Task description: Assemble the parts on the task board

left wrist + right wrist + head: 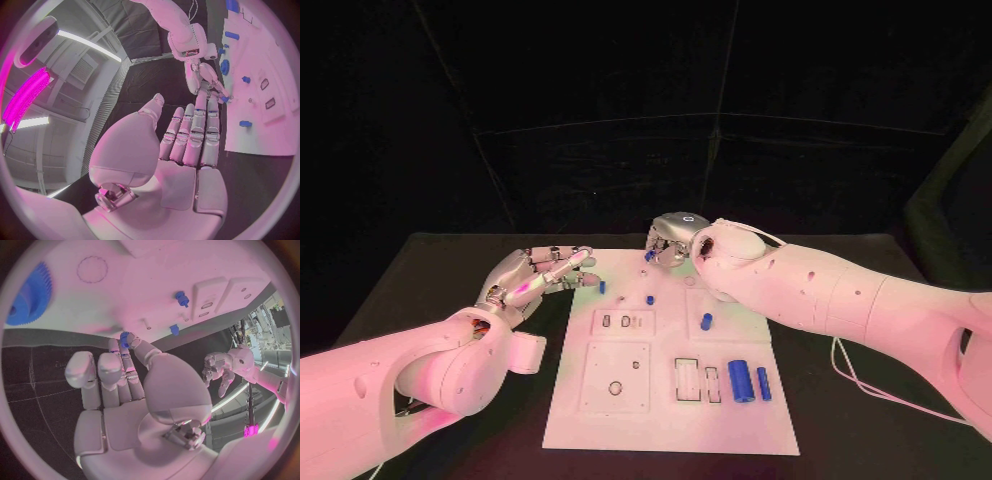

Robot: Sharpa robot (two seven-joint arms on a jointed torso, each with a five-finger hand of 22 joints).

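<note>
Head view: right hand (678, 240) is pinching a small blue gear (124, 338) at the task board's (661, 420) twelve-o'clock edge, seemingly for seating; left hand (535, 277) is hovering, fingers spread, empty.

White task board (668, 400) with blue parts (741, 381) on a black table (430, 280); silver hands.

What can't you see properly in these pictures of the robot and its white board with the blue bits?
- Head view: the right hand covers the task board's far edge; the small blue part at its fingertips is too small to tell its shape.
- Right wrist view: the blue toothed part is cut off by the circle's rim.
- Left wrist view: the left hand hides the table beneath it.
</note>
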